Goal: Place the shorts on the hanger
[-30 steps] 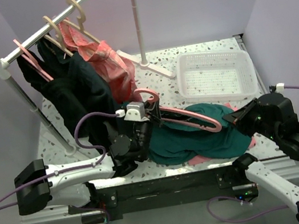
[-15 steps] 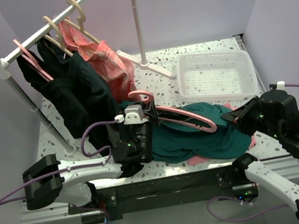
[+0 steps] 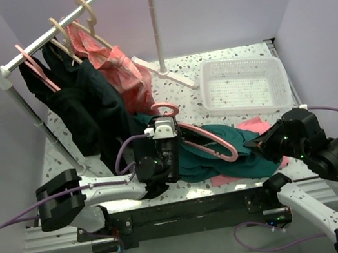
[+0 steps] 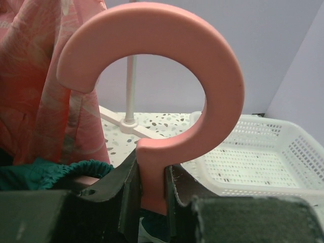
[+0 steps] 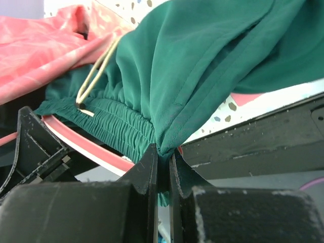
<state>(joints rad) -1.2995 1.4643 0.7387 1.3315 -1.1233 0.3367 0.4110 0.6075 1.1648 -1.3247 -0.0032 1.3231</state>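
The salmon-pink hanger (image 3: 207, 140) lies slanted over the teal-green shorts (image 3: 233, 157) at the table's front middle. My left gripper (image 3: 169, 134) is shut on the hanger's neck just below its round hook (image 4: 152, 61). My right gripper (image 3: 255, 144) is shut on a bunched fold of the shorts (image 5: 202, 66) at their right side. In the right wrist view the gathered waistband with its light drawstring (image 5: 93, 76) lies over the hanger's pink bar (image 5: 86, 152).
A white perforated basket (image 3: 243, 84) stands at the back right. A flat pink cloth (image 3: 254, 126) lies under the shorts. A rail (image 3: 42, 40) at back left carries wooden hangers, dark garments (image 3: 87, 108) and a red-pink garment (image 3: 123, 69). A white stand pole (image 3: 154, 24) rises behind.
My left gripper has kept the hanger nearly in place. My right gripper has pulled the shorts leftward toward the hanger's end, uncovering more of the pink cloth.
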